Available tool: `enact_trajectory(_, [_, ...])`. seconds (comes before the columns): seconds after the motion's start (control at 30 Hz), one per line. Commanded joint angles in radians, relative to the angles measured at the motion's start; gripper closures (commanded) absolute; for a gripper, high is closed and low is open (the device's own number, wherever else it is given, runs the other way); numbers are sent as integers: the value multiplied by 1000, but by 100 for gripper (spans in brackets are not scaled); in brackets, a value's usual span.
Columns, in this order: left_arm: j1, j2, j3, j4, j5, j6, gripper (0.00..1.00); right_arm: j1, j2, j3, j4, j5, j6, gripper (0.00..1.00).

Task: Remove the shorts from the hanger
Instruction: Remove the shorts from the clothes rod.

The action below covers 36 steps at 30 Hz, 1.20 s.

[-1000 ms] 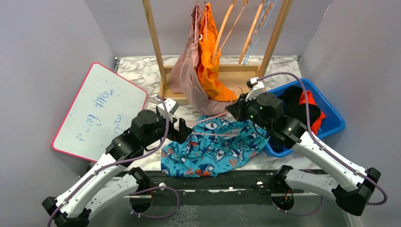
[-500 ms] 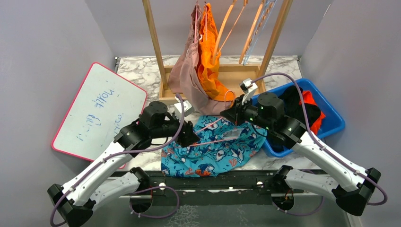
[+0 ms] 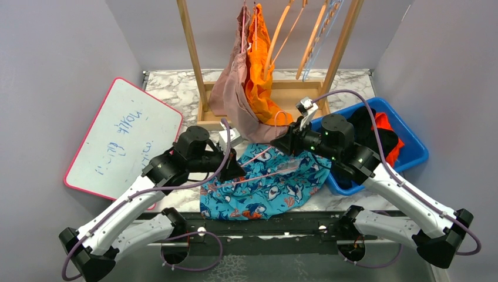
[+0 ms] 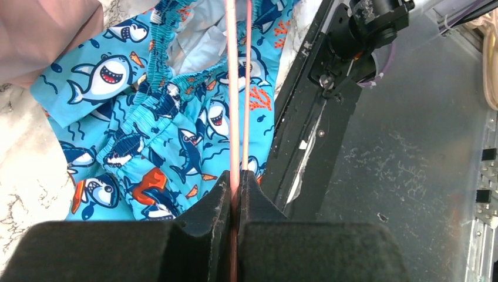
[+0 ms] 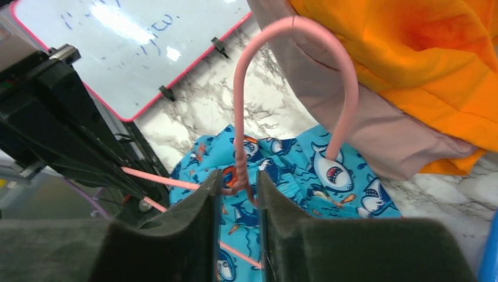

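Shorts (image 3: 264, 194), shark-print, already off pink hanger (image 5: 238, 117); left claw (image 4: 236, 176) clenched on its bars, right claw (image 5: 238, 176) hold unclear; pink pair (image 3: 226, 94), orange pair (image 3: 261, 82) hung.

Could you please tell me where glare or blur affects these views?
Right wrist view: glare washes out writing on the pink-framed whiteboard, and the near dark fingers are soft. Left wrist view: the black fingers blur, while the thin pink hanger wire and blue shark-print shorts look sharp. Top external view: evenly lit.
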<state>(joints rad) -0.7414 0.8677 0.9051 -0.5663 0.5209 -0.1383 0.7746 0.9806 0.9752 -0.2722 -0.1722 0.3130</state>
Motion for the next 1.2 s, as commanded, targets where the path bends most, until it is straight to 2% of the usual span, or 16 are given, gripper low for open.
enact_trajectory(0.0, [7, -51, 27, 1, 52, -35, 100, -5, -12, 29, 30, -67, 6, 62])
enact_trajectory(0.07, [7, -79, 29, -18, 35, -53, 100, -5, -26, 18, 36, -43, 18, 46])
enact_trajectory(0.13, [7, -103, 41, -51, 10, -71, 100, -5, -40, 7, 20, 30, 24, 41])
enact_trajectory(0.43, [7, -232, 77, -241, -92, -128, 100, -5, -68, -34, -194, 562, 164, 37])
enact_trajectory(0.6, [7, -286, 97, -305, -136, -141, 100, -5, -39, -44, -346, 752, 254, 35])
enact_trajectory(0.63, [7, -292, 105, -316, -147, -141, 100, -5, -27, -46, -382, 785, 282, 29])
enact_trajectory(0.7, [7, -300, 128, -340, -175, -141, 100, -5, 8, -51, -429, 824, 312, 26])
enact_trajectory(0.83, [7, -316, 186, -388, -266, -142, 100, -5, 62, -64, -475, 738, 340, 29])
enact_trajectory(1.03, [7, -369, 257, -432, -461, -173, 100, -5, 104, -128, -389, 416, 272, 39])
enact_trajectory(1.17, [7, -376, 294, -468, -567, -185, 100, -5, 157, -176, -287, 187, 221, 42])
